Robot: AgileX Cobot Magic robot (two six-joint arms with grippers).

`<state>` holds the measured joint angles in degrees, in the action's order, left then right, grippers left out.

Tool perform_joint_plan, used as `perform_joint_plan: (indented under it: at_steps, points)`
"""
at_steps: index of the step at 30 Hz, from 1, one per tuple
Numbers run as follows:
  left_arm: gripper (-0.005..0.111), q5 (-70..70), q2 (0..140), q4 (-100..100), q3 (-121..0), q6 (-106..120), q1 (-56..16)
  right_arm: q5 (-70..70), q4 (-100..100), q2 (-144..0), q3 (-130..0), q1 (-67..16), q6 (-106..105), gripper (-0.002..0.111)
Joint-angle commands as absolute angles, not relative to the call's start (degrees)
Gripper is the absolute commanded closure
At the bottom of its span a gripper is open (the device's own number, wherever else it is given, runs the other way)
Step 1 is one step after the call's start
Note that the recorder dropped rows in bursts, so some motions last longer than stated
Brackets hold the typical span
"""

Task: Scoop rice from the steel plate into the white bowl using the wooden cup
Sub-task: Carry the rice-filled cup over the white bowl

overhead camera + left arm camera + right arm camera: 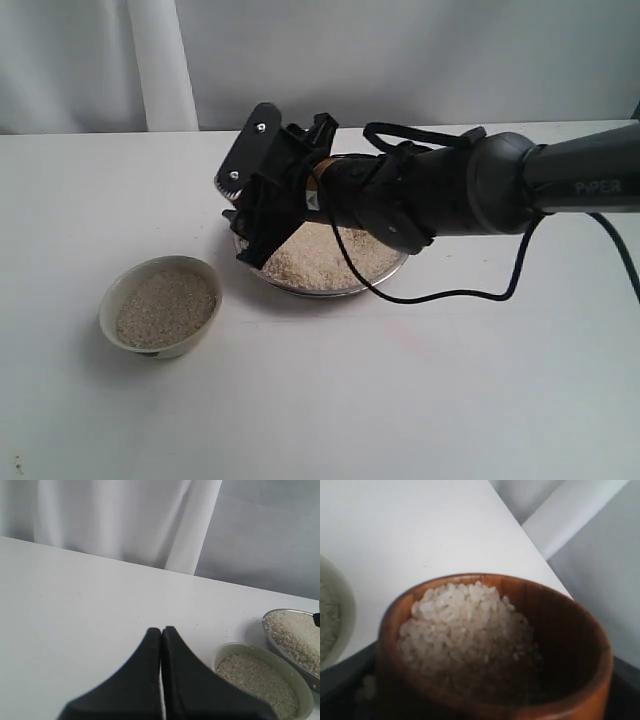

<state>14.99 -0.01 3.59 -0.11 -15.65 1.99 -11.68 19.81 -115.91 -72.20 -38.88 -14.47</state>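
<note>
The right hand (272,215) holds the small reddish-brown wooden cup (560,630), its jaws set wide around the cup's walls. The cup is heaped with off-white raw rice (465,630) almost to the lip. In the exterior view the hand hangs over the 10 o'clock part of the wide, shiny steel plate (325,292). Most of the cup is hidden there behind the black fingers, so its tilt cannot be read from that view.

The small cream-white ceramic bowl (108,308) stands on the white tabletop (450,400), near the plate at its 8 o'clock but not touching it. It is already well filled with grains. The left hand (161,650) is pressed closed on nothing and is away from the work.

The step in hand looks like the carry from plate to bowl. To do it well:
- Hold the mouth of the cup level, since the heap has little wall above it and a jolt would shed grains.
- Travel slowly toward 8 o'clock, high enough to pass over the thick rim of the bowl.
- Stop above the bowl's centre, not its near edge.
- Roll the wrist gradually so the rice runs out in a thin stream.
- Pour low, because the bowl has little room left and a fast tip would send grains over its edge.
- Mind the black cable (440,296) trailing at the plate's 4 o'clock, which should not drag across the plate.
</note>
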Motion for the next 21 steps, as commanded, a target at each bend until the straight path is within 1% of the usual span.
perform_joint_plan:
  at_steps: [1, 12, 21]
  points:
    - [0.107, 14.80, 0.00, 3.49, 0.00, -15.79, 1.74, -7.46, 21.24, -115.58, -75.50, -41.30, -15.01, 0.108]
    - [0.107, 14.80, 0.00, 3.49, 0.00, -15.79, 1.74, 5.39, 27.65, -116.66, -84.77, -45.47, -15.63, 0.108]
    - [0.107, 14.80, 0.00, 3.49, 0.00, -15.79, 1.74, 8.58, 31.66, -122.51, -89.21, -48.31, -16.22, 0.108]
